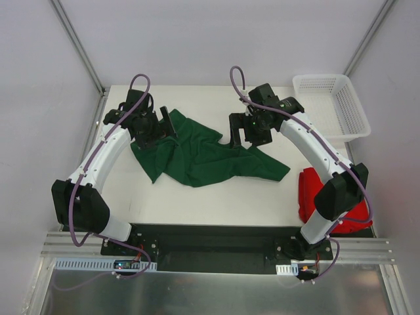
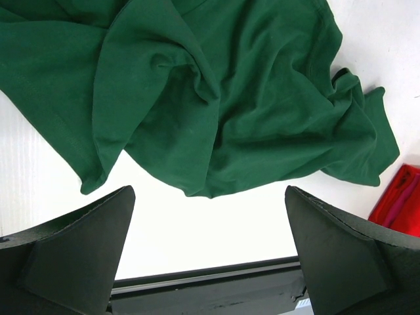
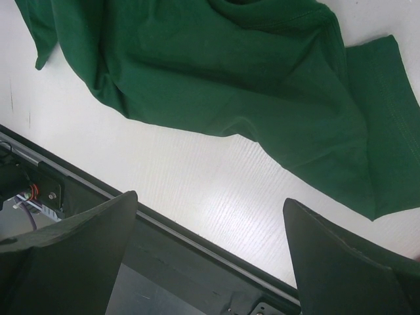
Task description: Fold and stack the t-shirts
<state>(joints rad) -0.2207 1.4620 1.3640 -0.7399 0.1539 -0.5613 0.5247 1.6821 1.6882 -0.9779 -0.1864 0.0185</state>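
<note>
Plain green t-shirt [image 1: 203, 157]; red t-shirt [image 1: 310, 190]; white basket [image 1: 331, 108]; white table [image 1: 210, 203]; black fingers [image 2: 72, 256]

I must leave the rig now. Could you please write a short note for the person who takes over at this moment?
Left gripper: open, empty, over the far left part of the green t-shirt.
Right gripper: open, empty, over its far right part.
Green t-shirt: crumpled and unfolded, mid-table.
Red t-shirt: near right corner, partly hidden by the right arm; I cannot tell whether it is folded.
White basket: far right corner.
Done: no fold visible on the green one, no stack.
Left: flatten and fold it, then stack.
</note>
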